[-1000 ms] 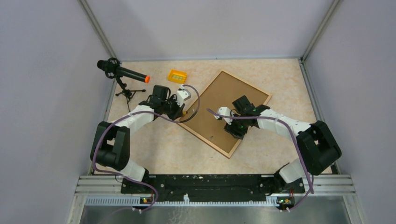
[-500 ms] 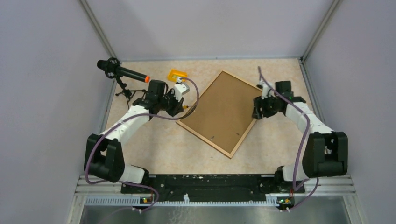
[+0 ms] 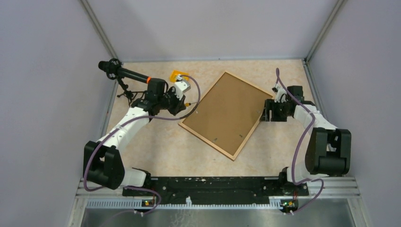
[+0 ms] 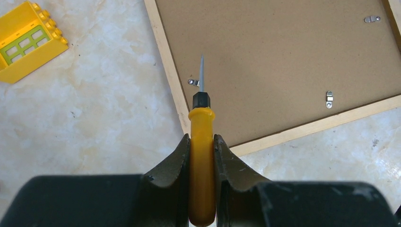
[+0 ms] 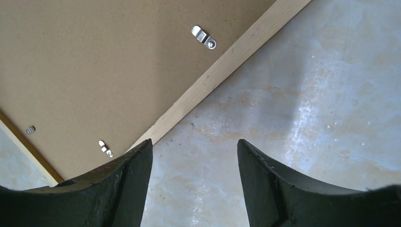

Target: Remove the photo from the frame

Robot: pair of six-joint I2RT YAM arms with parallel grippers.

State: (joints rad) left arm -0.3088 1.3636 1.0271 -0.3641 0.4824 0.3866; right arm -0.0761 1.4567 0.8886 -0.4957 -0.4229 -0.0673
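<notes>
While frame (image 3: 228,113) lies back-up mid-table (image 3: 161,146), left gripper (image 4: 202,138) at its 9 o'clock pinches yellow screwdriver (image 4: 202,118); right gripper (image 5: 194,156), 3 o'clock, spread, empty, beside rim. Photo out of sight.

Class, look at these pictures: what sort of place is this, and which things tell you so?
Probably a robotics lab test cell: left arm and right arm bolted to a rail, grey walls round the table, a telescope on a stand.

one frame (image 3: 227,113), one screwdriver (image 4: 202,126), one yellow brick (image 4: 29,40), one telescope (image 3: 124,72).
</notes>
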